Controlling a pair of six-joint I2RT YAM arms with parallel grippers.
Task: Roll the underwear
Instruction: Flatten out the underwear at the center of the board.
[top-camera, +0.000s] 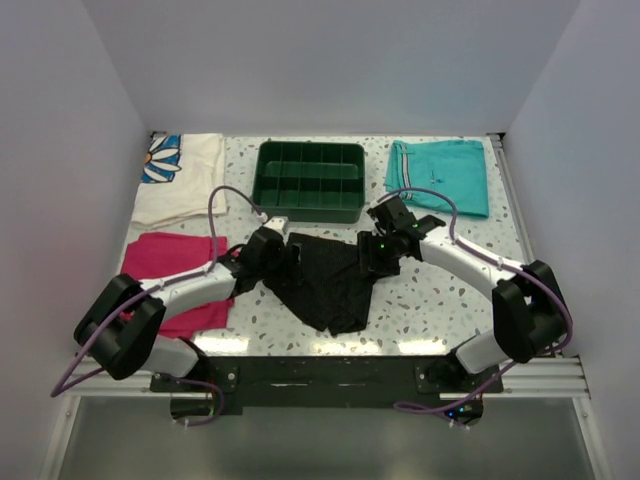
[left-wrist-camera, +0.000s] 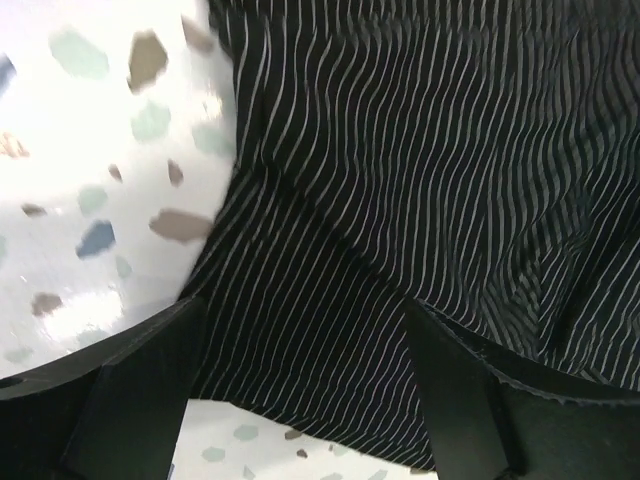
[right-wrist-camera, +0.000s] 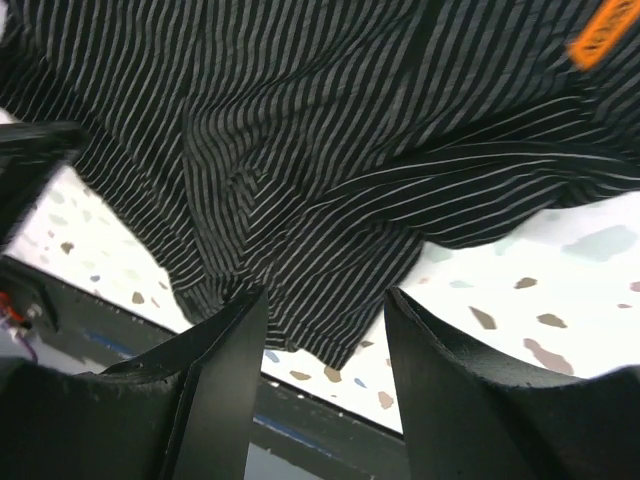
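Observation:
The underwear (top-camera: 330, 280), black with fine pale stripes, lies spread and rumpled on the speckled table between both arms. Its orange tag (right-wrist-camera: 602, 40) shows at the top right of the right wrist view. My left gripper (top-camera: 283, 247) hovers at the cloth's upper left edge; its fingers (left-wrist-camera: 150, 390) stand wide apart over striped fabric (left-wrist-camera: 400, 200), holding nothing. My right gripper (top-camera: 378, 252) is at the cloth's upper right edge. Its jaws are parted above the fabric (right-wrist-camera: 300, 150) near a hem, with nothing pinched between them.
A dark green divided tray (top-camera: 311, 180) stands behind the underwear. Teal shorts (top-camera: 440, 175) lie at the back right. A magenta folded cloth (top-camera: 175, 270) lies at the left under the left arm, and a white flowered cloth (top-camera: 180, 175) at the back left.

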